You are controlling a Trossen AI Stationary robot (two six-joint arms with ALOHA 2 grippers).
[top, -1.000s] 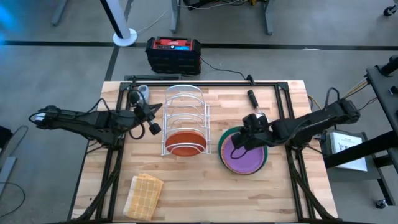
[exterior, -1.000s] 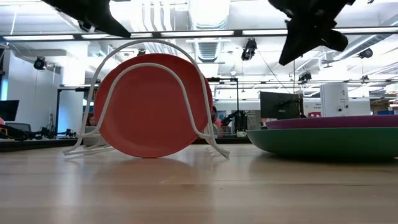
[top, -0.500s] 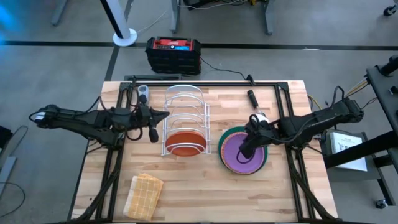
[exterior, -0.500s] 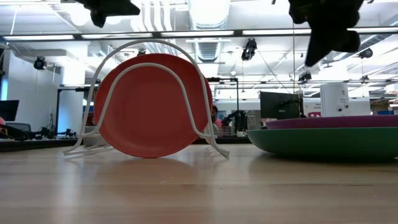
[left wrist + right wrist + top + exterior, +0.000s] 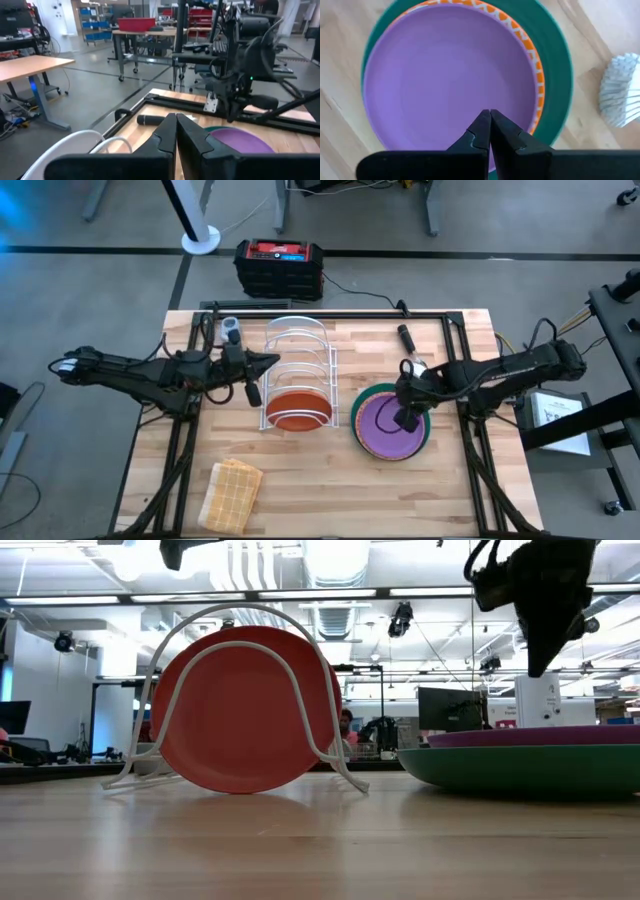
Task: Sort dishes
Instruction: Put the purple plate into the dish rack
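Round purple plate [image 5: 450, 85] tops a patterned one on teal; both arms' fingers pressed together, empty.

Bright overhead ceiling strip lights [image 5: 330, 590] wash the scene evenly; shadows fall soft, the nearest tabletop [image 5: 320, 850] perhaps slightly blurred.

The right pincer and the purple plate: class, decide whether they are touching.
Apart. In the low view the right pincer, shut, hangs above the purple plate, with background visible between its tip and the plate's rim.
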